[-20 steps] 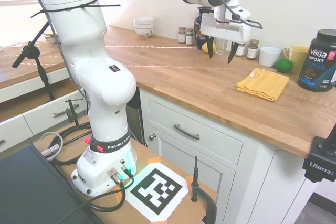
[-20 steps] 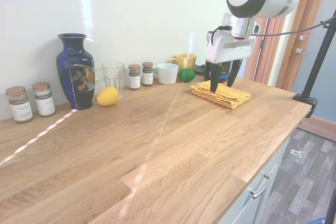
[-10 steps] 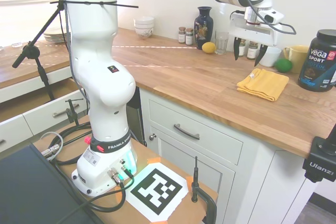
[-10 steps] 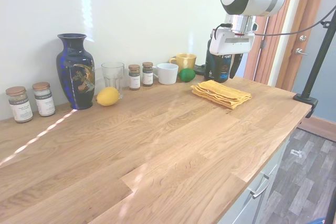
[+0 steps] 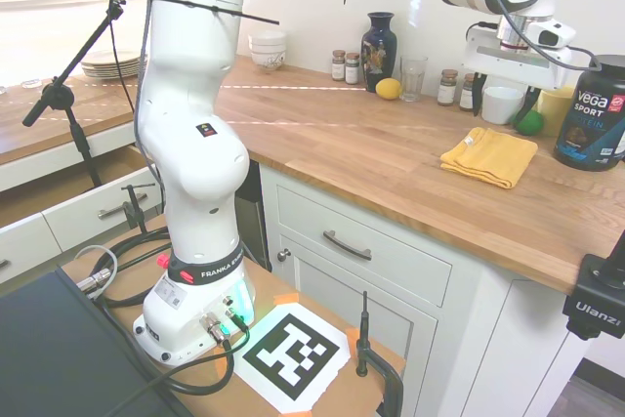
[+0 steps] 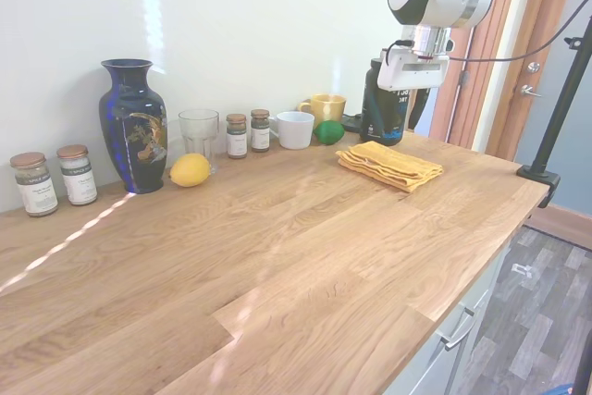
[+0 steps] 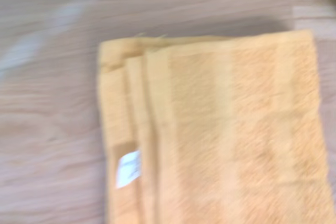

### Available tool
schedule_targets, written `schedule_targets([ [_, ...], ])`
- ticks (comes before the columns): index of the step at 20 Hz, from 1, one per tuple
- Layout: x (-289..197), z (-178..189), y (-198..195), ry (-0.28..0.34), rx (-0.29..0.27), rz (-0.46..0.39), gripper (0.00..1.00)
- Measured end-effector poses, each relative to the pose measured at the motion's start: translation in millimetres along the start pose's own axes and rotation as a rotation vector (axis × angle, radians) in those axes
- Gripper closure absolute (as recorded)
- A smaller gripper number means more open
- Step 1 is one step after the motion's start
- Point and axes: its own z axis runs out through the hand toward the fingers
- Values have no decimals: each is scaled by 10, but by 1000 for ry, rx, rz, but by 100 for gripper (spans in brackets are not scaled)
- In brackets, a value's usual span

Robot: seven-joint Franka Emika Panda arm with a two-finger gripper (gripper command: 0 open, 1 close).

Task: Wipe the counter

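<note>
Yellow folded cloth point(image 5: 489, 156), light-brown plank-grained counter point(image 5: 352, 144), cobalt-blue vase point(image 6: 133, 125)

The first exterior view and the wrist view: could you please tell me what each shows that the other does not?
Only the first exterior view shows the gripper raised above the back of the counter, the blue vase, lemon, glass, spice jars, white mug, lime and protein tub. Only the wrist view shows the towel's white tag and stacked folded edges up close, though blurred. Both share the folded yellow towel lying flat on the wood.
</note>
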Motion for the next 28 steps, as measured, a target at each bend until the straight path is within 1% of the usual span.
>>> schedule_targets([
  [5,162,196,29,-14,-6,-16,0],
  [12,190,391,23,-35,-11,-31,0],
  [20,213,778,-30,-57,-17,-38,0],
  [21,214,800,-30,-59,-17,-38,100],
  [28,217,850,-13,-50,-5,-44,100],
])
